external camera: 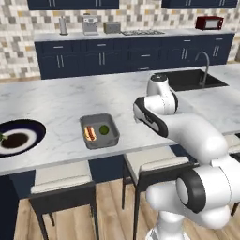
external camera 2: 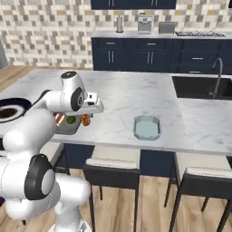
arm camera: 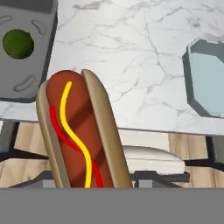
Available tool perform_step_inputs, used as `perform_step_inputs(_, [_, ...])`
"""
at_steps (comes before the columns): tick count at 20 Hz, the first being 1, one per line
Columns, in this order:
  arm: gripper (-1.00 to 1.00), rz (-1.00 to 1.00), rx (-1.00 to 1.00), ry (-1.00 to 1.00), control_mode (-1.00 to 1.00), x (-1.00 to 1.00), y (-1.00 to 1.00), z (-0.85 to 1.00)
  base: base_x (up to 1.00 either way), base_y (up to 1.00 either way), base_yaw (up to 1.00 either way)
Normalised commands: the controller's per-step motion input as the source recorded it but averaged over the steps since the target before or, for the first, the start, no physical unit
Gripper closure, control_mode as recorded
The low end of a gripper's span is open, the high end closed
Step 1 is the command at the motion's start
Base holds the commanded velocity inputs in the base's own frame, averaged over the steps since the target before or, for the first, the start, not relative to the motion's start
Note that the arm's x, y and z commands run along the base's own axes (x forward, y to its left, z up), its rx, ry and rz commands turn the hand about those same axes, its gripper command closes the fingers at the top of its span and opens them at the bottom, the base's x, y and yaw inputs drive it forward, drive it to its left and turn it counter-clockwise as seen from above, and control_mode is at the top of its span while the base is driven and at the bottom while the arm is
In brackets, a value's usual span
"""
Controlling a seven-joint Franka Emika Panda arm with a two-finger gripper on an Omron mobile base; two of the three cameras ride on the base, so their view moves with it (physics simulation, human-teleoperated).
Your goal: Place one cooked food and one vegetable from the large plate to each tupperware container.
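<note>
Claw (external camera 2: 86,118), its tips hidden, grasping a glossy hot dog (arm camera: 81,135) striped with mustard and ketchup above the marble counter (external camera: 61,101) edge, between the grey tray (external camera: 99,131) holding another hot dog (external camera: 90,133) and a round green vegetable (arm camera: 18,43), and the pale teal tray (external camera 2: 147,127); dark-rimmed plate (external camera: 18,137) cut off at left.

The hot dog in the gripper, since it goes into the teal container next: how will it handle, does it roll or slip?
The hot dog is long and rounded, so set down it could rock sideways. Its smooth bun might slip in a light grip. The pale teal container has a raised rim, which would likely stop it.
</note>
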Motion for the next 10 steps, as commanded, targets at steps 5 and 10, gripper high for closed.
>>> perform_step_inputs(5, [1.0, 0.0, 0.0, 0.0, 1.0, 0.0, 0.0, 0.0, 0.0, -1.0, 0.11])
perform_step_inputs(10, [1.0, 0.0, 0.0, 0.0, 1.0, 0.0, 0.0, 0.0, 0.38, -0.83, 0.11])
